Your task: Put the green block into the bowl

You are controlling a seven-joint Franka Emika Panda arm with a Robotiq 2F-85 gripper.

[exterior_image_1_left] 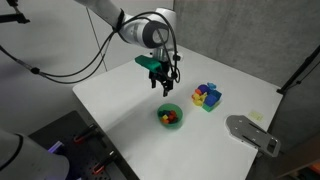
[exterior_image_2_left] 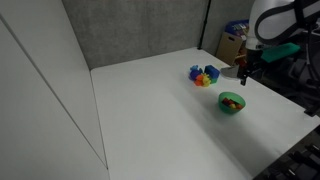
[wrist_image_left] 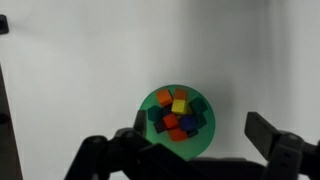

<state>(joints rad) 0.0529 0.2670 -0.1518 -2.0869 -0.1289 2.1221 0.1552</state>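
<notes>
The bright-green bowl (wrist_image_left: 149, 102) sits on the white table and shows in both exterior views (exterior_image_1_left: 161, 121) (exterior_image_2_left: 231, 110). It holds several small cubes: orange, yellow, red, blue and very dark green. A dark green block (wrist_image_left: 198, 106) lies at the bowl's upper right, among the others. My gripper (wrist_image_left: 200, 130) hangs directly above the bowl with its fingers spread wide and nothing between them. It also shows in both exterior views (exterior_image_1_left: 163, 86) (exterior_image_2_left: 243, 73), well above the table.
A cluster of colourful blocks stands just beyond the bowl. A grey flat object (exterior_image_1_left: 252, 133) lies near the table's edge. Cables hang from the arm. A grey wall stands behind the table.
</notes>
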